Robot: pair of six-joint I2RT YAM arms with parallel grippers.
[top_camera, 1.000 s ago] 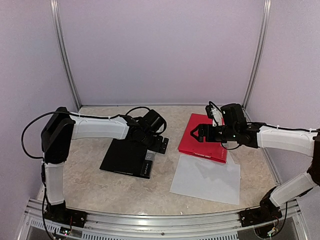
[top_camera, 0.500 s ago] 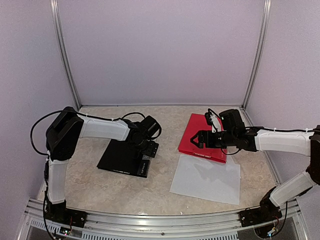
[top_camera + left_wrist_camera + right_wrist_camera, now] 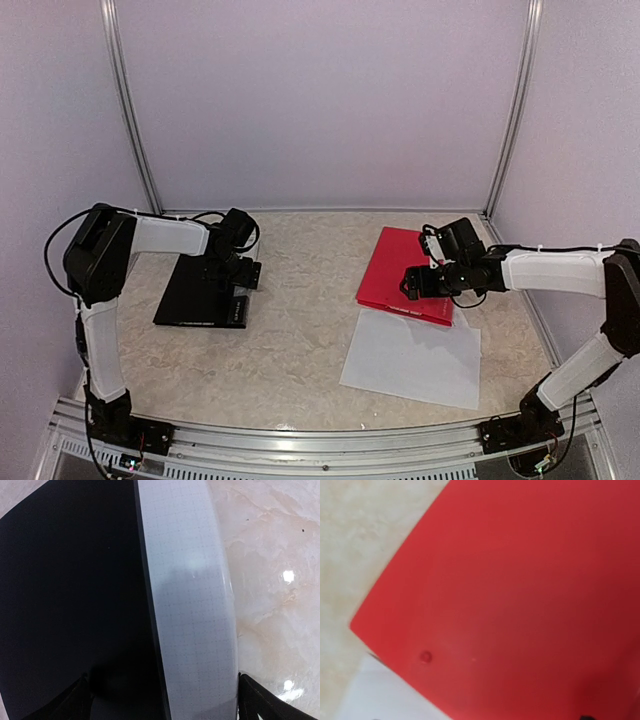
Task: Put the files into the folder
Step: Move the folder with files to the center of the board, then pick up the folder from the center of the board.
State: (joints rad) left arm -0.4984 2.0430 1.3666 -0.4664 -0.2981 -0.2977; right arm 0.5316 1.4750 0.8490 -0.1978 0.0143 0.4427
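The loose white paper sheets (image 3: 410, 358) lie flat at the near right of the marble-patterned counter (image 3: 300, 340). Their far edge meets the flat red plastic folder (image 3: 385, 275), and none is inside a folder yet. The right hand (image 3: 412, 283) hovers low over that red cover, spread and holding nothing, likely poised to open it. At the left, the left hand (image 3: 243, 278), also spread wide, straddles the right edge of a flat black folder (image 3: 195, 295) bearing a pale gridded strip (image 3: 190, 605), probably to steady or shift it.
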